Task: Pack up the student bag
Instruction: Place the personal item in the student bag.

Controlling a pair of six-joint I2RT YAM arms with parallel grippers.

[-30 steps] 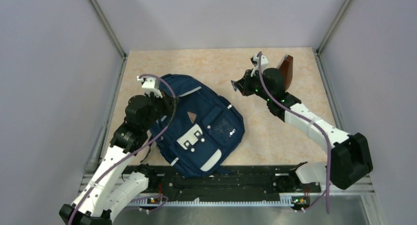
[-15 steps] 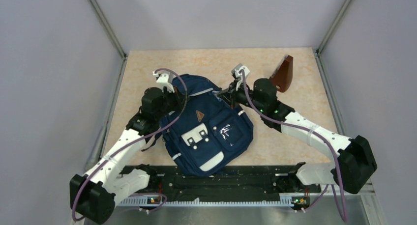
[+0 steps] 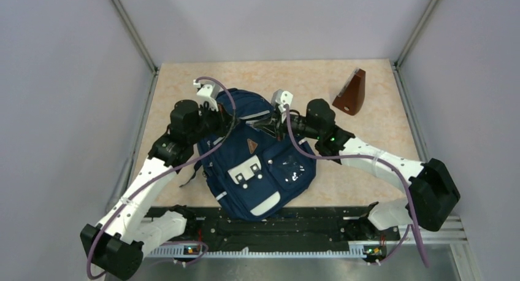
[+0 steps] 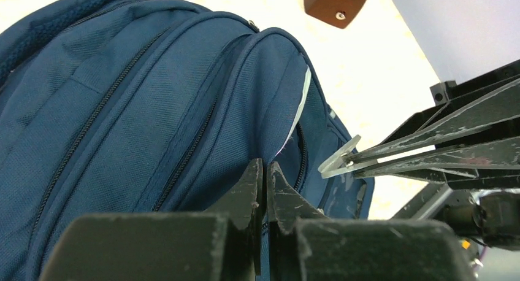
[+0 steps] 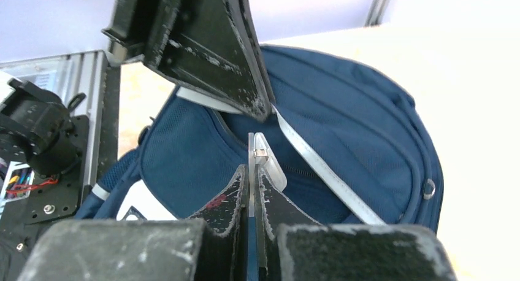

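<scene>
The student bag [image 3: 257, 164] is a navy backpack lying front up on the table, with grey-white trim, white pocket patches and a brown emblem. My left gripper [image 3: 232, 117] is at its top left. In the left wrist view its jaws [image 4: 265, 164] are pressed together on the bag's fabric [image 4: 153, 97] beside a zip. My right gripper [image 3: 268, 125] is at the bag's top from the right. Its jaws [image 5: 250, 169] are shut on a small silvery object [image 5: 267, 161], and that object also shows in the left wrist view. The two grippers' tips almost meet.
A brown wedge-shaped object [image 3: 351, 94] stands on the beige table at the back right, apart from the bag. Metal frame posts and grey walls close in the table on the left, right and back. The black base rail [image 3: 276, 223] runs along the near edge.
The right arm swung left from beside the brown object to the bag's top. The left arm moved a little to the right, and the bag shifted slightly rightward with it.
</scene>
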